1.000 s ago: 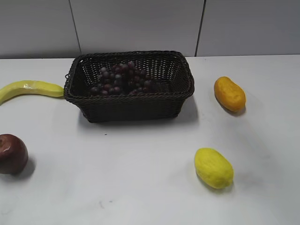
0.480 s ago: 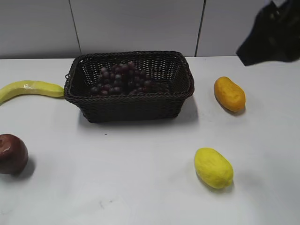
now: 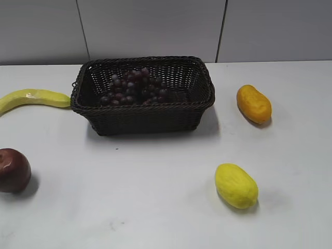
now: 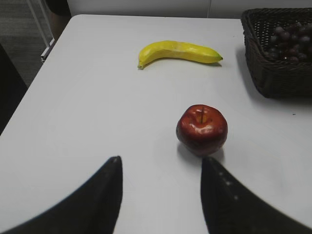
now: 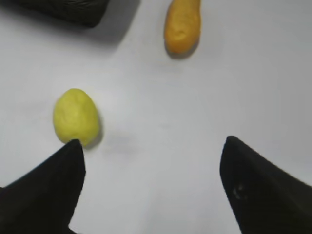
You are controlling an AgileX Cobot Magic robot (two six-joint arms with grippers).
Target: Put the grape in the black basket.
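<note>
The grape bunch (image 3: 134,87) lies inside the black basket (image 3: 145,116) at the back middle of the table; both also show at the top right of the left wrist view, grape (image 4: 288,43), basket (image 4: 273,80). Neither gripper shows in the exterior view. My left gripper (image 4: 161,161) is open and empty above the table, just short of a red apple (image 4: 202,128). My right gripper (image 5: 152,142) is open wide and empty above bare table.
A banana (image 3: 32,99) lies left of the basket. The red apple (image 3: 13,170) sits at the front left. An orange fruit (image 3: 254,104) lies right of the basket and a yellow fruit (image 3: 236,185) at the front right. A basket corner (image 5: 73,12) shows in the right wrist view.
Half a second ago a dark arm part showed at the top right of the exterior view; it is gone now. The grape and the basket have not moved.
</note>
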